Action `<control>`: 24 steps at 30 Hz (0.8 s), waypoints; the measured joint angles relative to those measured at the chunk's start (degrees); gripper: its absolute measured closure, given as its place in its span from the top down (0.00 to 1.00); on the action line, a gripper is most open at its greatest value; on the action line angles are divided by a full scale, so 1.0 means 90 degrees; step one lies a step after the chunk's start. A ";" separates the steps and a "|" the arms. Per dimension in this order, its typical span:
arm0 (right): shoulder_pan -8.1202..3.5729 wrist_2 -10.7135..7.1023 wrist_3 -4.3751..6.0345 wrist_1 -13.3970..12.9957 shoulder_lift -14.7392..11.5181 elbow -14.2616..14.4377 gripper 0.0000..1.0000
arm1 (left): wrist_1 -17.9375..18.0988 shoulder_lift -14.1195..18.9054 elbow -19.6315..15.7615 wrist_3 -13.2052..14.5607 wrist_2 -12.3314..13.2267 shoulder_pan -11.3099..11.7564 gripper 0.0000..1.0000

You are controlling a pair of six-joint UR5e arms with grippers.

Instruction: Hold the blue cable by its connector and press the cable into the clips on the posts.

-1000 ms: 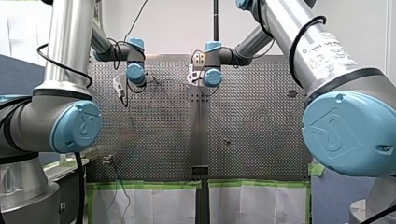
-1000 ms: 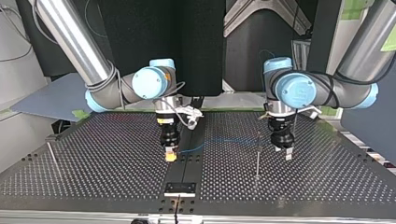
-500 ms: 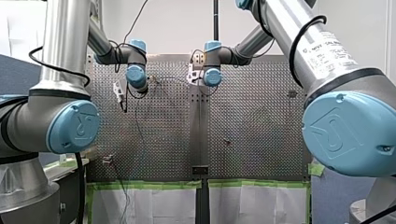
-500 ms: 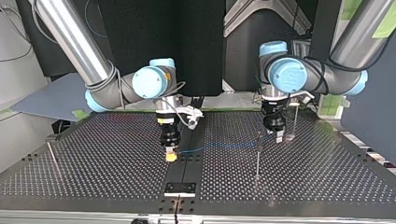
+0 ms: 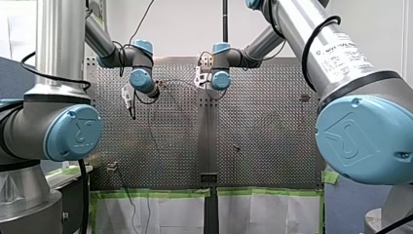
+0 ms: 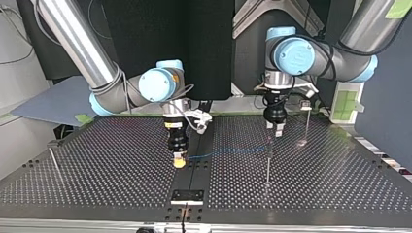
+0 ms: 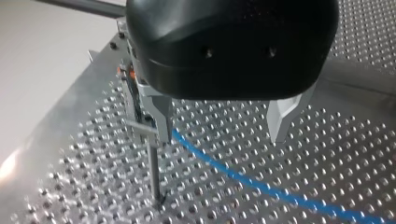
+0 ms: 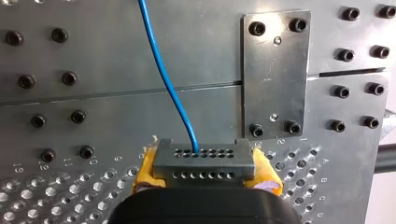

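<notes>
My right gripper (image 8: 205, 175) has the dark connector (image 8: 205, 163) pinched between its yellow pads (image 8: 145, 170), anchoring that end so the blue cable (image 8: 164, 79) stretches out toward the post (image 7: 153, 172). My left gripper (image 7: 222, 135) hangs wide open and empty right over the cable beside the post's clip (image 7: 140, 125). I'd guess it's lined up to press the cable in.

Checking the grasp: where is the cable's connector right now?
The connector sits clamped between my right hand's yellow pads, just left of the centre seam in the top view, with the blue cable running out of it.
</notes>
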 joint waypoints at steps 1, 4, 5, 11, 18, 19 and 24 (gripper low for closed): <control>0.0001 0.0000 0.0004 0.0000 0.0000 0.0000 0.00 | -0.0001 0.0031 -0.0007 -0.0005 -0.0003 -0.0023 1.00; 0.0003 0.0000 0.0026 0.0004 0.0000 0.0002 0.00 | -0.0010 0.0146 -0.0018 -0.0060 -0.0016 -0.0079 1.00; 0.0004 0.0000 0.0034 0.0008 0.0001 0.0002 0.00 | -0.0017 0.0201 -0.0019 -0.0100 -0.0029 -0.0094 1.00; 0.0009 0.0000 0.0086 0.0037 0.0001 0.0002 0.00 | -0.0083 0.0475 -0.0022 -0.0184 -0.0113 -0.0123 1.00; 0.0006 0.0000 0.0098 0.0052 0.0005 0.0002 0.00 | -0.0105 0.0547 -0.0021 0.0092 -0.0136 -0.0096 1.00; 0.0005 0.0000 0.0100 0.0056 0.0006 0.0001 0.00 | -0.0104 0.0548 -0.0020 0.0141 -0.0139 -0.0091 1.00; 0.0003 0.0000 0.0105 0.0082 0.0007 0.0002 0.00 | -0.0092 0.0550 -0.0018 0.0420 -0.0143 -0.0050 1.00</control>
